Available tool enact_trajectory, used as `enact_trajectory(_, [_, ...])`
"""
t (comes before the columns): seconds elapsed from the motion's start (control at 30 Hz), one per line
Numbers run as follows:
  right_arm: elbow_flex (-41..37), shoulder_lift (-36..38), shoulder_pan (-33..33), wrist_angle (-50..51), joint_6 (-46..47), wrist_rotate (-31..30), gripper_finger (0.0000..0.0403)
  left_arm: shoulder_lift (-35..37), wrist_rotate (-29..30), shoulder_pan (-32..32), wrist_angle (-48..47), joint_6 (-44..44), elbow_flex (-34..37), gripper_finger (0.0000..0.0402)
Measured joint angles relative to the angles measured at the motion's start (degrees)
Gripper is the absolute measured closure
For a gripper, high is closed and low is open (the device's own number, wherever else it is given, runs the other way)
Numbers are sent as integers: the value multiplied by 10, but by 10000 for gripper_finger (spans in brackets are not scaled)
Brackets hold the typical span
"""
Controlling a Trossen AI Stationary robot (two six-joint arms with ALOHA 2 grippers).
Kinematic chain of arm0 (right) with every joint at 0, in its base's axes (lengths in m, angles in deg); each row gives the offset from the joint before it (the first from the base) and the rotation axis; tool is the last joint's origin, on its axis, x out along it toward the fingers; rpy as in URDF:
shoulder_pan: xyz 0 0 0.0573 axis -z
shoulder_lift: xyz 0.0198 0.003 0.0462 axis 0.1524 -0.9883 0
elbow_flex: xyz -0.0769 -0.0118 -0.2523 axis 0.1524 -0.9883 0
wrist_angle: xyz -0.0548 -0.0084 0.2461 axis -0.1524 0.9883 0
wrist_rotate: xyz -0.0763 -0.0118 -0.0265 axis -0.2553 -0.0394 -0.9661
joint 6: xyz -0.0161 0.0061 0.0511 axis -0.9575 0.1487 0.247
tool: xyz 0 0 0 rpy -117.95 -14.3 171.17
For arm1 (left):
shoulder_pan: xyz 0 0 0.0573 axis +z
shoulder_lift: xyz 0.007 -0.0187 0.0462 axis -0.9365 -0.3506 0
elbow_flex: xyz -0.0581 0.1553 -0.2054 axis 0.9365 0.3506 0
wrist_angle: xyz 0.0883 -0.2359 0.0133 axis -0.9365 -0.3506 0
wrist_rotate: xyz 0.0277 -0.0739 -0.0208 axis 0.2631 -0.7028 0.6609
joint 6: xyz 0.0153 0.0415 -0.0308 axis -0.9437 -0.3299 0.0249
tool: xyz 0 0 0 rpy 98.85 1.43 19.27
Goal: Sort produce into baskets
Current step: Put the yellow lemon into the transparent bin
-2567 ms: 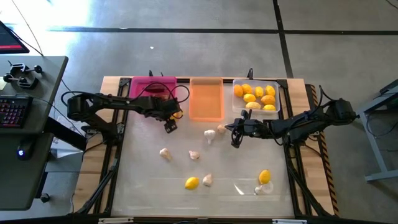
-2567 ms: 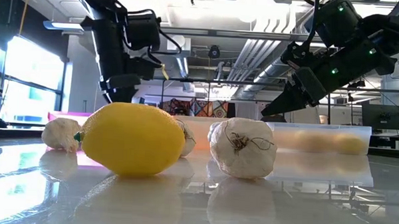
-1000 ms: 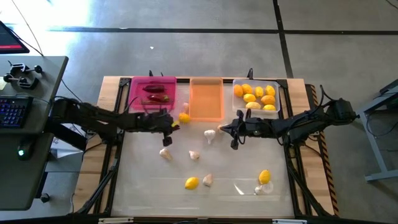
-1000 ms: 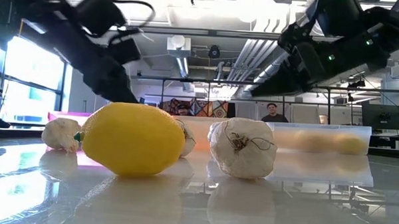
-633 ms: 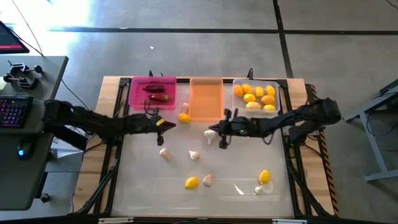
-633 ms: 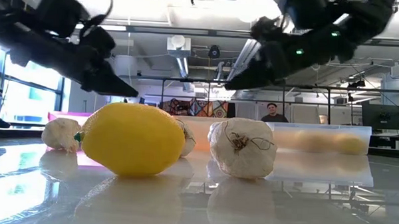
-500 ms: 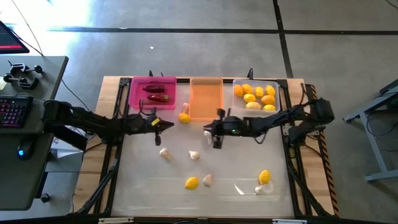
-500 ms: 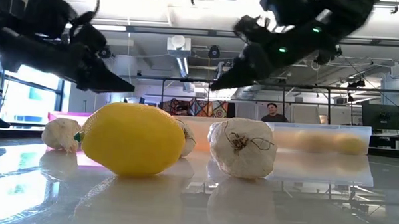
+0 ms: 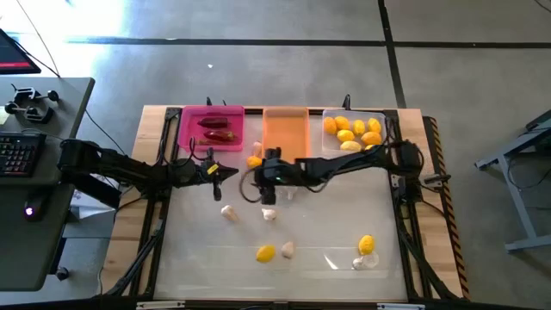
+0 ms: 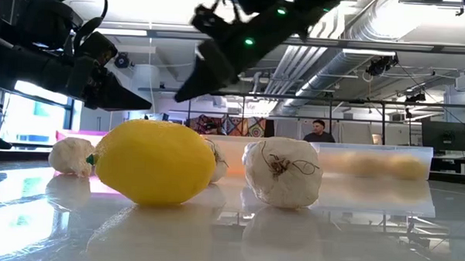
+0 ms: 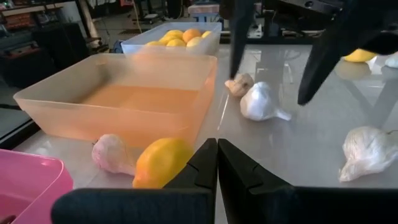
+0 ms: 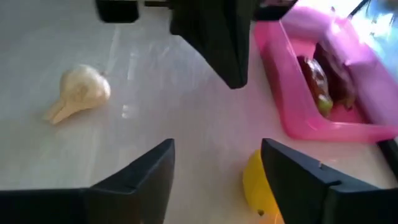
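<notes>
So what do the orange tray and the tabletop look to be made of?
Orange tray: likely thin translucent plastic, since light glows through its walls. Tabletop: a glossy white surface, possibly laminate or acrylic, because it mirrors the lemon and garlic.

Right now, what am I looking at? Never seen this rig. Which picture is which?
Two dark robot arms work at a table. One picture looks straight down, one sits at table level, and two ride on the wrists. At the back stand a pink tray with chilies, an orange tray and a clear tray with lemons. A loose lemon and garlic are among the things lying on the table. The left claw is shut and holds nothing. The right claw is open above the table and also holds nothing.
</notes>
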Motion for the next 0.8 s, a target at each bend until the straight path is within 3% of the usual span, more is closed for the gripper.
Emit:
enact_trajectory(0.2, [165, -89, 31, 159, 30, -3, 140, 0, 0, 0, -7, -4, 1, 401])
enact_trajectory(0.47, [333, -196, 67, 301, 41, -38, 137, 0, -5, -2, -22, -5, 1, 401])
enact_trajectory(0.63, [392, -240, 84, 369, 63, -20, 137, 0, -6, -2, -23, -5, 1, 401])
enact_trajectory(0.8, [397, -249, 91, 385, 71, -19, 137, 0, -7, -2, -25, -4, 1, 401])
